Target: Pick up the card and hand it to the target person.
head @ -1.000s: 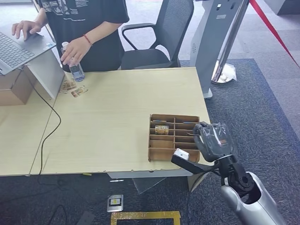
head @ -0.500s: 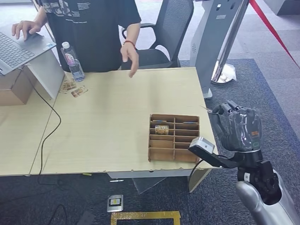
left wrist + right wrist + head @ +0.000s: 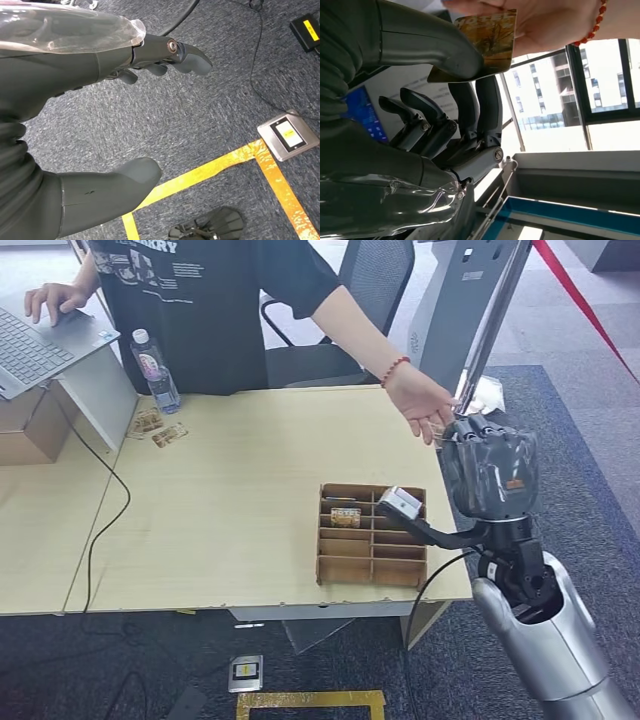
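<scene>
The card (image 3: 490,40), printed with a yellow-orange picture, is pinched between the thumb and fingers of my right hand (image 3: 444,100). A person's hand (image 3: 550,22) with a red bead bracelet has its fingertips on the card's far end. In the head view my right hand (image 3: 489,472) is raised past the table's right edge, and the person's hand (image 3: 421,400) reaches across the table to meet it. The person (image 3: 196,310) in a black T-shirt stands behind the table. My left hand (image 3: 56,85) hangs over the carpet with thumb and fingers apart and holds nothing.
A brown cardboard divider tray (image 3: 371,535) with one card (image 3: 345,515) in a slot sits near the table's front right corner. A water bottle (image 3: 155,372), loose cards (image 3: 158,428) and a laptop (image 3: 38,340) are at the back left. An office chair (image 3: 362,300) stands behind the table (image 3: 226,500).
My right hand has risen from beside the tray's front right corner and moved farther from me. The person's arm left the water bottle and stretched across the table to my hand.
</scene>
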`<state>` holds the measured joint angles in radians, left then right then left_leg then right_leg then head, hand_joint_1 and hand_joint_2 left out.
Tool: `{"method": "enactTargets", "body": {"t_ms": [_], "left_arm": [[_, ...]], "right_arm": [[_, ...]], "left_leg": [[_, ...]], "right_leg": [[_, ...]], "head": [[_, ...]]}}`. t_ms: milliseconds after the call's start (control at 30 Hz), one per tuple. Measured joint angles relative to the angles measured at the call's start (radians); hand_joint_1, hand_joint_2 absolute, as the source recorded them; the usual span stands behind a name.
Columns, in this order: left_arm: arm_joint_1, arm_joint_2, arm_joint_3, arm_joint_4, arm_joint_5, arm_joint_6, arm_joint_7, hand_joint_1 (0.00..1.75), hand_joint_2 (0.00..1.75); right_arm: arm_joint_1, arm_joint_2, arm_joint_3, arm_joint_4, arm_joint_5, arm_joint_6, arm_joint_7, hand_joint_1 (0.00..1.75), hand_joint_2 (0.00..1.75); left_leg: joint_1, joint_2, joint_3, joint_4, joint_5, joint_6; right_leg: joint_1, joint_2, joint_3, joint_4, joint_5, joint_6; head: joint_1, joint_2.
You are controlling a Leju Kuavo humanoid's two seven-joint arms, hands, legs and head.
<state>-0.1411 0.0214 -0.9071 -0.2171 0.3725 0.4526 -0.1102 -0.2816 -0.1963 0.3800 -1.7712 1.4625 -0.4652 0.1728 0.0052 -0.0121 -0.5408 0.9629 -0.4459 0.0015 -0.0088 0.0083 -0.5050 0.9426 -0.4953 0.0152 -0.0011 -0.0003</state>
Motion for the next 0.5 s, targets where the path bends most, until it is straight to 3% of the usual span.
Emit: {"method": "enactTargets", "body": {"t_ms": [200,367,500], "left_arm": [[-0.002,-0.002,-0.001,0.000,-0.004,-0.003,0.000,0.00,1.75],[-0.003,-0.002,-0.002,0.000,-0.004,-0.005,-0.001,0.00,1.75],[-0.003,-0.002,-0.002,0.000,-0.002,-0.011,-0.003,0.00,1.75]], "right_arm": [[-0.074,0.022,0.030,0.096,-0.002,0.050,0.012,1.75,1.75],[-0.125,0.032,0.057,0.164,-0.085,0.157,-0.003,1.74,1.75],[-0.149,0.034,0.077,0.193,-0.183,0.270,-0.021,0.02,1.75]], "left_leg": [[0.000,0.000,0.000,0.000,0.000,0.000],[0.000,0.000,0.000,0.000,0.000,0.000],[0.000,0.000,0.000,0.000,0.000,0.000]], "right_leg": [[0.000,0.000,0.000,0.000,0.000,0.000],[0.000,0.000,0.000,0.000,0.000,0.000],[0.000,0.000,0.000,0.000,0.000,0.000]], "head": [[0.000,0.000],[0.000,0.000],[0.000,0.000]]}}
